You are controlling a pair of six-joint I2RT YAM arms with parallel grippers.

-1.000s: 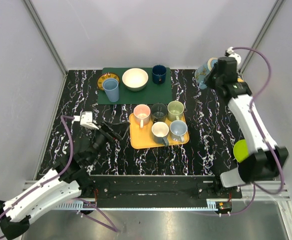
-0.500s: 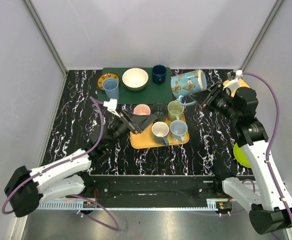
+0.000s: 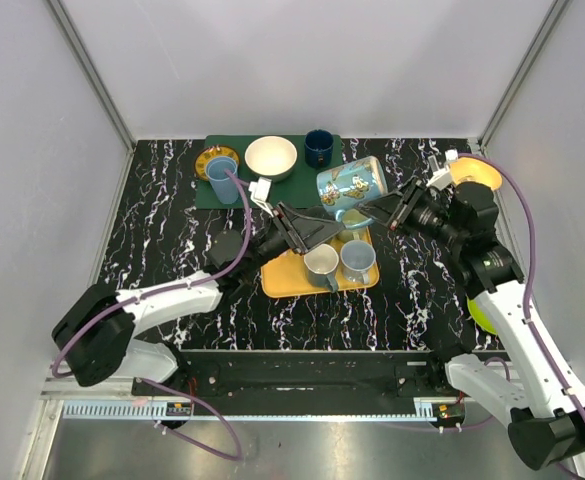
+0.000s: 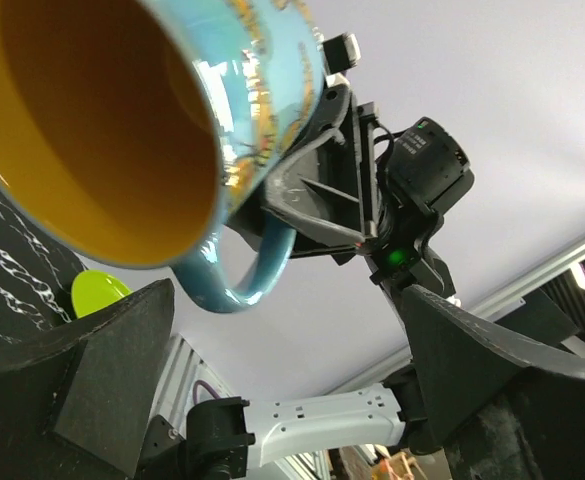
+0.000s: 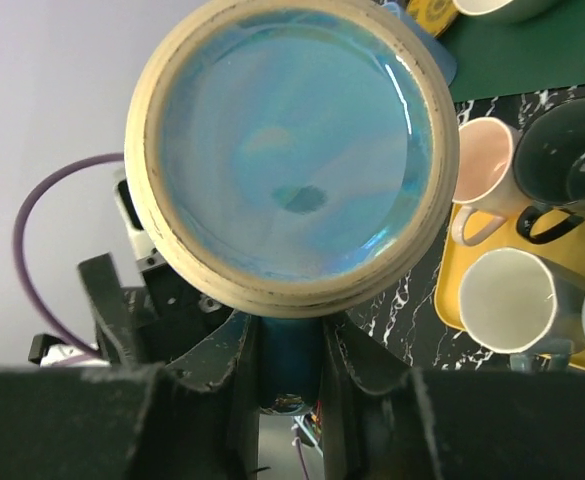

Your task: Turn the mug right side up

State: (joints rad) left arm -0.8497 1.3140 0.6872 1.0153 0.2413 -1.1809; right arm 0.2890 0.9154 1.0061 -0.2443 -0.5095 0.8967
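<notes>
Glossy blue mug (image 3: 347, 185), probably ceramic

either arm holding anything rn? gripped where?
The right gripper holds the blue mug in the air by its handle, fingers closed on either side. The left gripper is open near the mug's mouth, holding nothing.

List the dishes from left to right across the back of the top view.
blue cup → white bowl → navy mug → patterned mug → orange plate
</notes>
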